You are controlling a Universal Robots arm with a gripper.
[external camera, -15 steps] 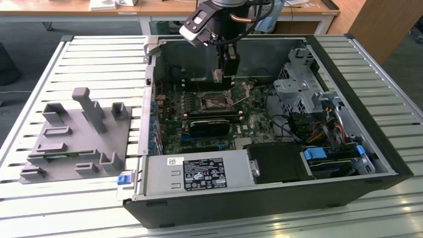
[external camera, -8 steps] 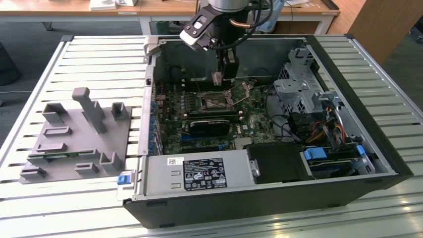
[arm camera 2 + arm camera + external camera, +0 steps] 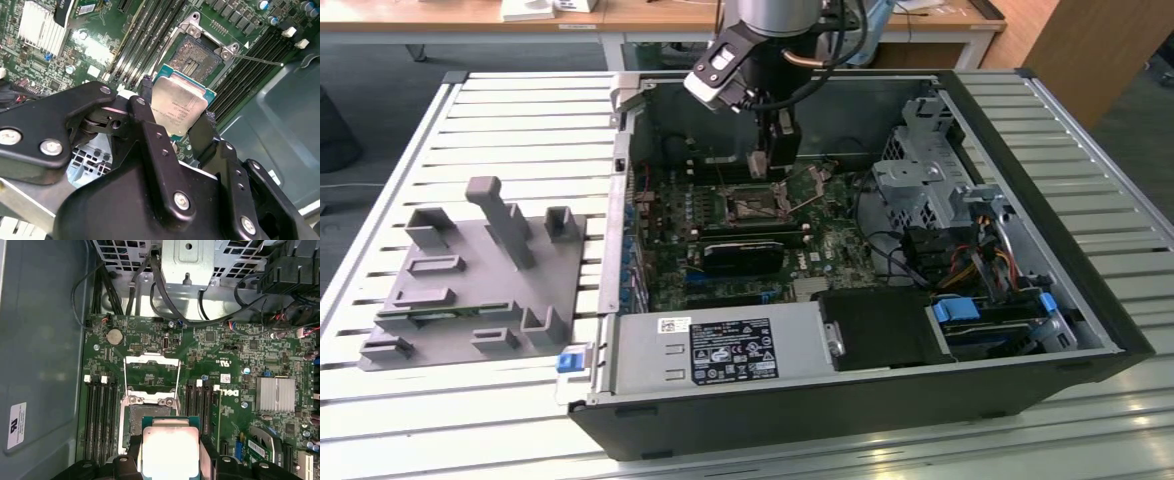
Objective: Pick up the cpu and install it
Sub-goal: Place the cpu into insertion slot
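Second wrist view, cpu [image 3: 179, 106] held in gripper [image 3: 176, 104], near open socket [image 3: 196, 56]

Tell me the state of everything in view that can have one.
cpu, held by its edges in the gripper, near the socket, not seated.
gripper, shut on the cpu.
socket, open and empty, frame lifted.
case, lying on its side, open.

Grey tray [image 3: 474, 290] on slatted table [image 3: 520, 110], beside open computer case [image 3: 854, 410] with green motherboard [image 3: 220, 350].
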